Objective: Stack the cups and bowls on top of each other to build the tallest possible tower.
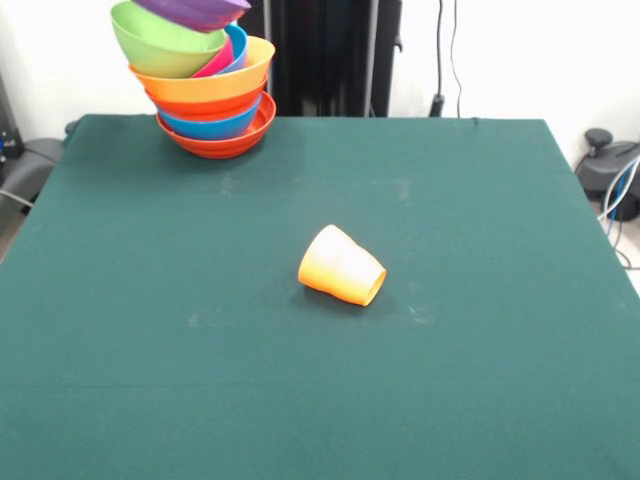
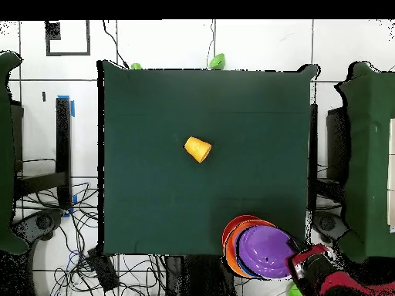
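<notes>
Purple bowl [image 1: 195, 10] — top cut off.

Upper left of the front view: the tower [image 1: 212, 95] is banded, from the base upward, red-orange, blue, red-orange, orange, then blue, magenta, green and purple. Centre: a plain orange cup [image 1: 342, 266] is shown on the dark green tablecloth [image 1: 150, 350].

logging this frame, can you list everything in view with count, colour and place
cup: 1, orange, on its side near the table's middle
tower: 1 leaning pile of bowls at the table's robot-side corner; from the base red-orange, blue, red-orange, wide orange, then blue, magenta and green, purple on top
table: 1, dark green cloth
cables: several, dark, on the floor beside the table
gripper: 1, red and black, beside the purple bowl
</notes>
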